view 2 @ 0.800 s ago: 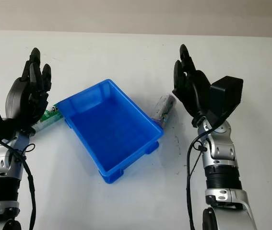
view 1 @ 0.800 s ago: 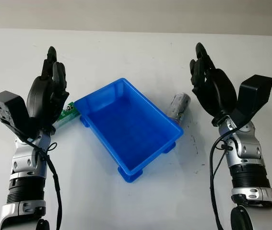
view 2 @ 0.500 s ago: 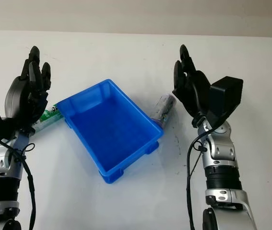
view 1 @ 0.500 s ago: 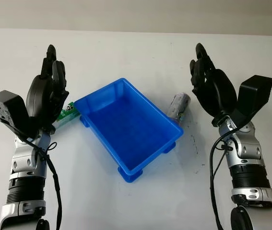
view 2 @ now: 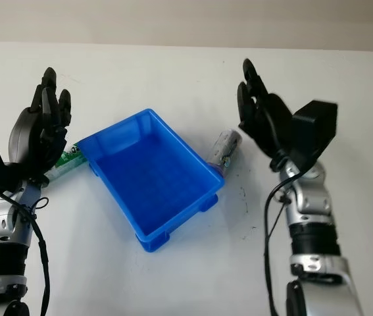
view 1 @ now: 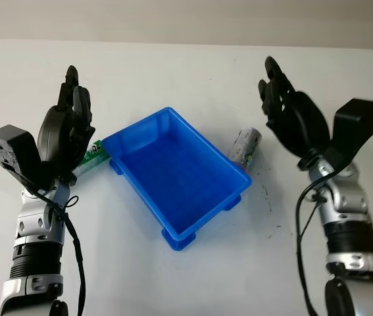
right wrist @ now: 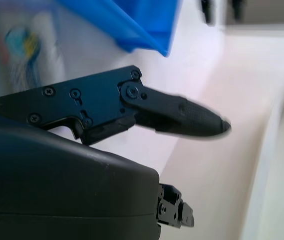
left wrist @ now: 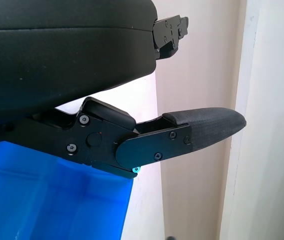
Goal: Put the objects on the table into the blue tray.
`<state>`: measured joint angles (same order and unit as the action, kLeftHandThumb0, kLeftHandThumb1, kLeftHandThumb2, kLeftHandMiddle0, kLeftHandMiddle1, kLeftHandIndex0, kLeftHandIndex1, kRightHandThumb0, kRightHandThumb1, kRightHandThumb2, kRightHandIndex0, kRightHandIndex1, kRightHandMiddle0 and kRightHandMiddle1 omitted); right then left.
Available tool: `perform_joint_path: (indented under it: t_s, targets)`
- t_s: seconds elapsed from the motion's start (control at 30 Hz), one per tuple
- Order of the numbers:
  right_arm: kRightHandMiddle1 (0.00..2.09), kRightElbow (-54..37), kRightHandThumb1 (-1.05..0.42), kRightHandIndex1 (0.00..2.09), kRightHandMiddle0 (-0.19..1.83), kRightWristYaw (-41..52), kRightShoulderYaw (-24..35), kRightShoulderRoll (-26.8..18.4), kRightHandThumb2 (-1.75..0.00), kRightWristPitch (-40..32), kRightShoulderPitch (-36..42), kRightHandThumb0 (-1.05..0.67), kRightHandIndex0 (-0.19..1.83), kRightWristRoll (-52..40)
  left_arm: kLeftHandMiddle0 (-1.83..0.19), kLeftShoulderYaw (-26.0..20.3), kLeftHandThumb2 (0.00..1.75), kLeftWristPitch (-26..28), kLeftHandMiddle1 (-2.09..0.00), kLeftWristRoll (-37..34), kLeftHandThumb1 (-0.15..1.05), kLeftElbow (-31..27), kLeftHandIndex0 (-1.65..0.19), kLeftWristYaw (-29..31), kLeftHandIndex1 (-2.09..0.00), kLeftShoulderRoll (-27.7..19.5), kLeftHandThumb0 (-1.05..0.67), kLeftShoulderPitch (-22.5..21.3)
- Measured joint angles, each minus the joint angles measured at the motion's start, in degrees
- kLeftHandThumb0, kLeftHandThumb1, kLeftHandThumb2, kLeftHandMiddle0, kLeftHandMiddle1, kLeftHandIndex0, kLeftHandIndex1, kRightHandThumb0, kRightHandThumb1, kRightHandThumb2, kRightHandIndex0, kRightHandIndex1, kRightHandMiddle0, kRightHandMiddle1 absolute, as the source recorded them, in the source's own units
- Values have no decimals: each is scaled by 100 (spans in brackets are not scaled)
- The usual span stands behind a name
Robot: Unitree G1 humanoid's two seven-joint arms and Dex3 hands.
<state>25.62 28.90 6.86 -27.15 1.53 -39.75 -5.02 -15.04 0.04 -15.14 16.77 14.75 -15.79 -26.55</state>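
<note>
fingers of the left hand point(view 1: 64, 128) and the right hand point(view 1: 295, 118) are held open above the counter point(view 1: 193, 72), nothing grasped; the blue tray point(view 1: 176, 174) sits between them, unfilled. the grey cylinder point(view 1: 244, 145) lies just beside the tray's right wall, near the right fingers, and could be rolled off or the tray shoved if approached carelessly; the green packet point(view 1: 93, 155), touching the tray's left corner, is partly hidden beneath the left hand, so a grasp could be misjudged.

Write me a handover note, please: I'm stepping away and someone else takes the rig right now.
Left hand: open, raised over the table beside the tray's left corner, holding nothing.
Right hand: open, raised to the right of the grey tube, holding nothing.
Blue tray: mid-table, set at an angle, nothing in it.
Green and white packet: on the table against the tray's left corner, partly hidden behind the left hand.
Grey tube: lying on the table by the tray's right side.
Done: nothing placed yet.
Left: both objects go into the tray.
</note>
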Motion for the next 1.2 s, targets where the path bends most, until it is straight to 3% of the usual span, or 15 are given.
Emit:
perform_joint_path:
  t_s: [0.07,0.23,0.4,0.57,0.7,0.87,1.2]
  targets:
    - [0,239,-103,0,-19,223,-127,-362,-15,262,-371,-88,-19,280,19,0,66,0,0,0,105,-15,19,0,0,0,-84,0]
    - [2,649,-88,1,-17,612,-414,-908,-3,382,-1012,-87,-18,754,19,3,66,5,0,1,105,-26,19,1,0,0,-84,0]
    - [7,681,-77,7,-8,763,-1042,-1395,-2,877,-1297,-80,-8,1728,19,3,65,27,0,0,105,-30,19,2,0,-1,-84,0]
    - [7,891,-77,5,-7,774,-1546,-1690,-5,2075,-1436,-87,-10,2443,19,2,65,35,0,1,105,-35,19,3,0,-4,-84,0]
    - [7,1019,-76,6,-4,533,-2073,-1915,-5,2896,-1477,-79,-9,3397,19,4,65,62,0,4,105,-49,19,23,0,-46,-85,1]
    - [8,1017,-75,7,3,129,-2468,-2120,-5,3462,-1499,-71,-4,4268,19,3,65,62,0,2,105,-49,19,70,0,-132,-84,0]
    - [7,1069,-75,7,8,-459,-2874,-2182,-5,4310,-1560,-62,1,4955,19,7,64,63,0,2,105,-45,19,93,0,-132,-84,0]
